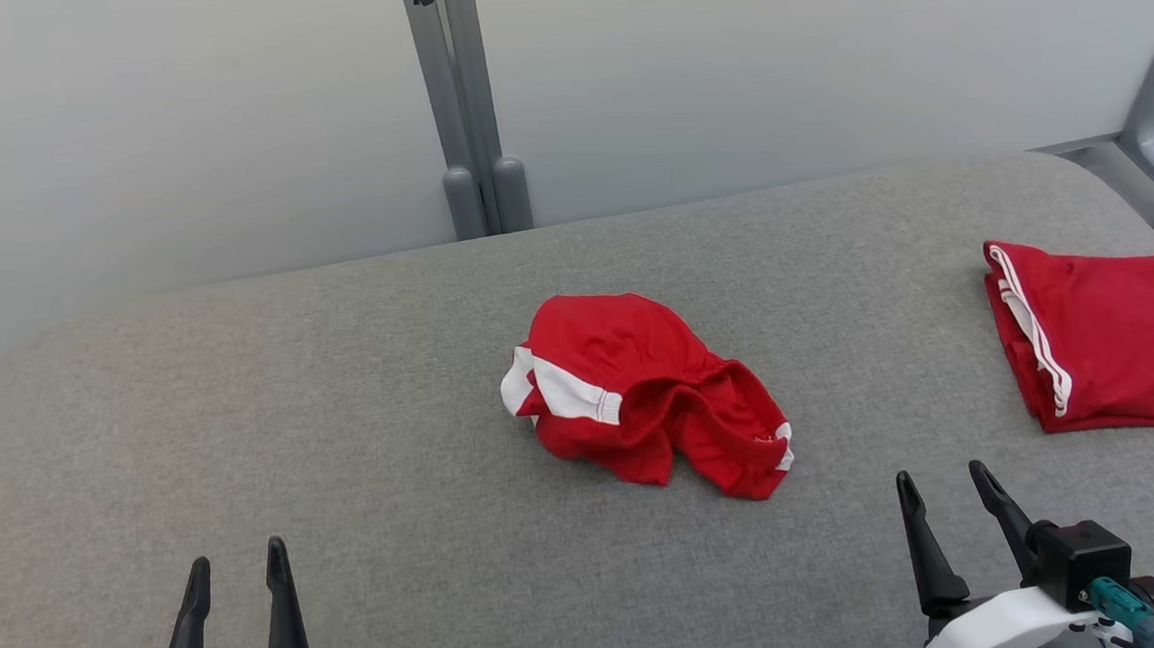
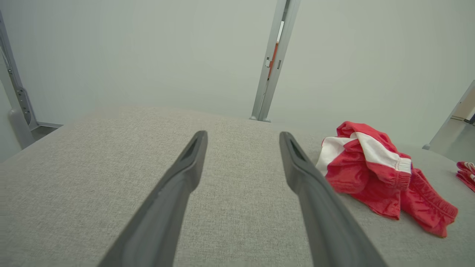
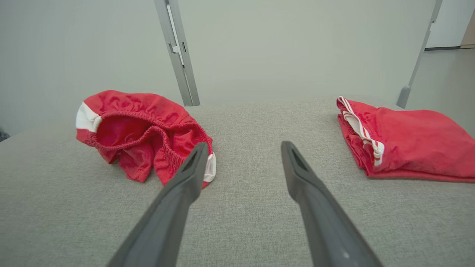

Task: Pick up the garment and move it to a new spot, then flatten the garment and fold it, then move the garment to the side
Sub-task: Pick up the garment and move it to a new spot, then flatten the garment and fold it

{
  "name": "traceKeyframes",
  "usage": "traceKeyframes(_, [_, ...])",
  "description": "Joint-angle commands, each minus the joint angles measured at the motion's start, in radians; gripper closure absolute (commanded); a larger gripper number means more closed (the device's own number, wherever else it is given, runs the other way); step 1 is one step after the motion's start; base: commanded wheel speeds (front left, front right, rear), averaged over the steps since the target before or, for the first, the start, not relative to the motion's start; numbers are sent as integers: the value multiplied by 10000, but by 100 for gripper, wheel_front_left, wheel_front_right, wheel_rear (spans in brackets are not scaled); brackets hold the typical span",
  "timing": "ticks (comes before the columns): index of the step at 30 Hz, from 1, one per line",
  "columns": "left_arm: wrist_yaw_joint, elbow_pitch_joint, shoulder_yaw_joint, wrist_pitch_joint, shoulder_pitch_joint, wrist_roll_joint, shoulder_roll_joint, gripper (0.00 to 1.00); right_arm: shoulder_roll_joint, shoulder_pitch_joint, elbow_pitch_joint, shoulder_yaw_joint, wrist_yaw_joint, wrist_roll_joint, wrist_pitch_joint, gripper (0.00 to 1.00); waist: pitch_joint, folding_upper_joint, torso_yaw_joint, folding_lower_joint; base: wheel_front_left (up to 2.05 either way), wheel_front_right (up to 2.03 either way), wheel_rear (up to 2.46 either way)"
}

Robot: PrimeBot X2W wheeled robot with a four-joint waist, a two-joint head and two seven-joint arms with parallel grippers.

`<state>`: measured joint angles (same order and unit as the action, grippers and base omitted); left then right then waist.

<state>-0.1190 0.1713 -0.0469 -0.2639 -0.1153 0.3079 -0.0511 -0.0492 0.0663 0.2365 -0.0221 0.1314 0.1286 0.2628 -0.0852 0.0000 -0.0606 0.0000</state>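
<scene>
The left gripper (image 1: 236, 555) and right gripper (image 1: 944, 475), each with two dark fingers, stand wide open and empty at the near side of a grey fabric-covered table (image 1: 343, 428). The crumpled red garment with white panels (image 1: 641, 395) lies heaped mid-table, clear of both. A folded red garment with white stripes (image 1: 1108, 332) rests at the right edge.

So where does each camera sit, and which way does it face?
Head view: on the head, looking forward and down at the grey table, crumpled red garment mid-table; left pincer and right pincer at the bottom corners.
Left wrist view: on the left wrist, looking low along that open pincer; garment to its right.
Right wrist view: on the right wrist, along its open pincer, between that garment and a folded red garment.
Shared: all three show the crumpled garment.
</scene>
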Motion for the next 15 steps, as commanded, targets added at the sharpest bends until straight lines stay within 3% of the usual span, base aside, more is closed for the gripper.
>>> traceKeyframes(1, [-54,6,30,0,-198,-45,-3,0,-26,138,67,28,-16,-11,25,0,-172,0,221,0,0,0,0])
traceKeyframes(15, [-118,-88,278,-1,-193,-168,-2,0,-24,66,235,-80,-16,34,25,0,-189,0,341,0,0,0,0])
